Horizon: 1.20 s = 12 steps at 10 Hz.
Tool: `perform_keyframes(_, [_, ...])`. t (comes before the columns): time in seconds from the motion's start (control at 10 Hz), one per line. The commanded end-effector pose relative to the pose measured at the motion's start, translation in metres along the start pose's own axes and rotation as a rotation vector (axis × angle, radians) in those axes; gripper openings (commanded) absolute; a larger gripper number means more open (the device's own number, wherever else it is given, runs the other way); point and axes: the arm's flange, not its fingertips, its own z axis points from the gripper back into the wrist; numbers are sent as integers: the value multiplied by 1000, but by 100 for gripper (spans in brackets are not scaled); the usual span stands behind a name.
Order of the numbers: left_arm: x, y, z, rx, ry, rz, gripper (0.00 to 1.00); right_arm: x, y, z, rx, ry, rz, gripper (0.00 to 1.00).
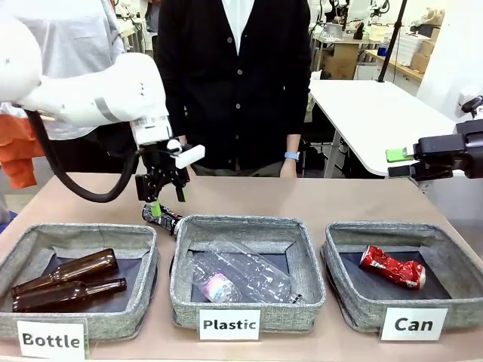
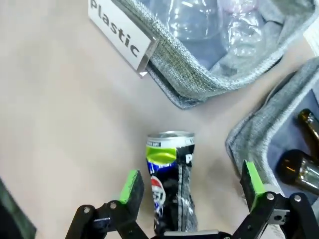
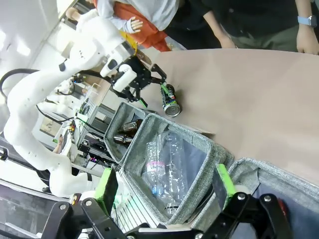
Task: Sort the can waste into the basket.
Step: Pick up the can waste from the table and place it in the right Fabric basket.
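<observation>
A crushed black can (image 1: 161, 218) with blue-white marks lies on the table behind the gap between two bins. My left gripper (image 1: 162, 202) hangs open just above it. In the left wrist view the black can (image 2: 172, 184) lies between the two green pads (image 2: 132, 186), apart from both. A crushed red can (image 1: 392, 268) rests inside the grey "Can" basket (image 1: 392, 232) at front right. My right gripper (image 1: 396, 163) is open and holds nothing, hovering high behind that basket. From the right wrist, the right gripper (image 3: 165, 183) looks over the bins toward the black can (image 3: 169, 101).
The "Plastic" bin (image 1: 241, 224) in the middle holds clear plastic bottles. The "Bottle" bin (image 1: 75, 232) at the left holds two brown glass bottles. A person in a dark cardigan (image 1: 238, 83) stands at the far edge, hands down. Bare tabletop lies behind the bins.
</observation>
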Motion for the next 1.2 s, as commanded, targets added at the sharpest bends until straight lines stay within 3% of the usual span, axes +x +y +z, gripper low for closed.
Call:
perform_keyframes(0.0, [-1,7,-3,-52,44,10,100,1,1,1,9,-7,4,100])
perform_keyframes(0.2, [-5,11,-24,-74,76,39,100,1,1,1,9,-7,4,100])
perform_keyframes(0.6, [-16,16,-51,-3,194,70,100,1,1,1,9,-7,4,100])
perform_keyframes(1.1, [-23,19,-55,9,170,83,100,1,1,1,9,-7,4,100])
